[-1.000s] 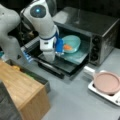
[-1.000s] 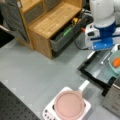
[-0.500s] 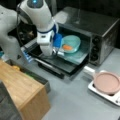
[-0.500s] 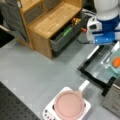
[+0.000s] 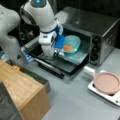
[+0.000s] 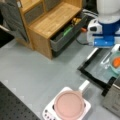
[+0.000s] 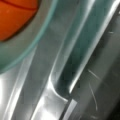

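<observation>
My gripper [image 5: 57, 53] reaches down at the front left edge of a metal tray [image 5: 75, 58] pulled out of a toaster oven [image 5: 100, 32]. On the tray sits a teal glass bowl [image 5: 72, 43] with an orange item [image 5: 67, 47] inside. In a front view the arm's blue and white hand hides the fingertips above the tray [image 6: 100, 67], beside the bowl [image 6: 115, 68]. The wrist view shows only the bowl's rim [image 7: 30, 47], the orange item [image 7: 15, 17] and the shiny tray [image 7: 75, 50], very close; no fingers show there.
The oven's door [image 5: 52, 66] hangs open and flat in front. A pink pan [image 5: 107, 82] rests on a white hotplate [image 5: 100, 91] to the right. A wooden cabinet [image 6: 50, 22] with an open drawer [image 6: 65, 35] stands nearby.
The arm has shifted slightly over the tray's edge; the bowl and tray stay about where they were.
</observation>
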